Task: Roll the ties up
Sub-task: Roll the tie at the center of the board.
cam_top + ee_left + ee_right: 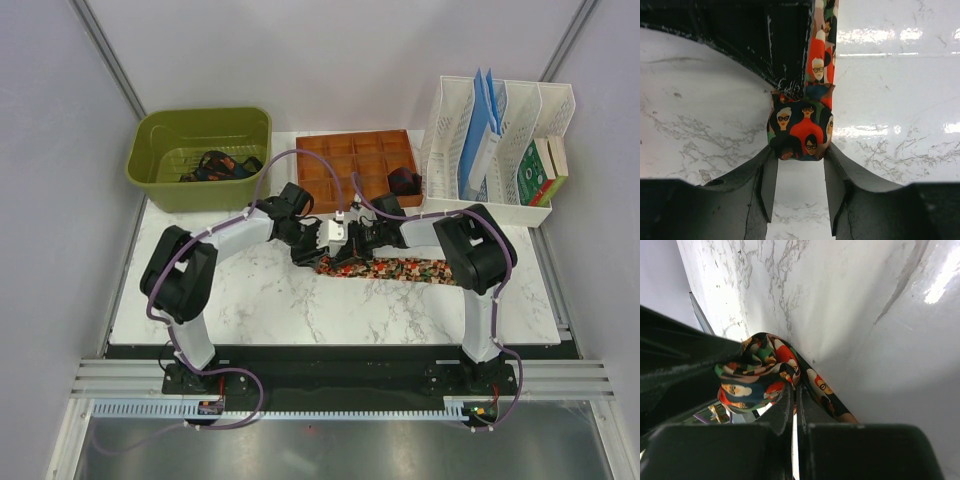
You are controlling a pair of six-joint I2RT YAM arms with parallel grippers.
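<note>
Left hand (800,159): the fingers (767,185) stand apart, with the tips against the two flanks of the roll (800,131). You cannot tell from the views whether they press it or merely bracket it. Right hand (793,396): the fingers are together, with the tips at the edge of the same roll. Whether a fold of cloth is nipped between them cannot be told. The roll is the wound end of the tie (390,271), which lies flat on the surface (250,300) between the two arms, its unwound length running off to the right. Judge the step as early winding: the roll is small and most of the strip is flat. Treat the cloth as light, limp and smooth. It will probably spring loose if both hands release at once, and skew if you push one edge only. Take hold across the roll's flanks, not on the loose strip, and keep one hand on it while the other regrips. Farther out, more ties (215,165) lie in the bin (150,170) at the left rear, and a dark roll (405,182) sits in the tray (330,165) beside it.
</note>
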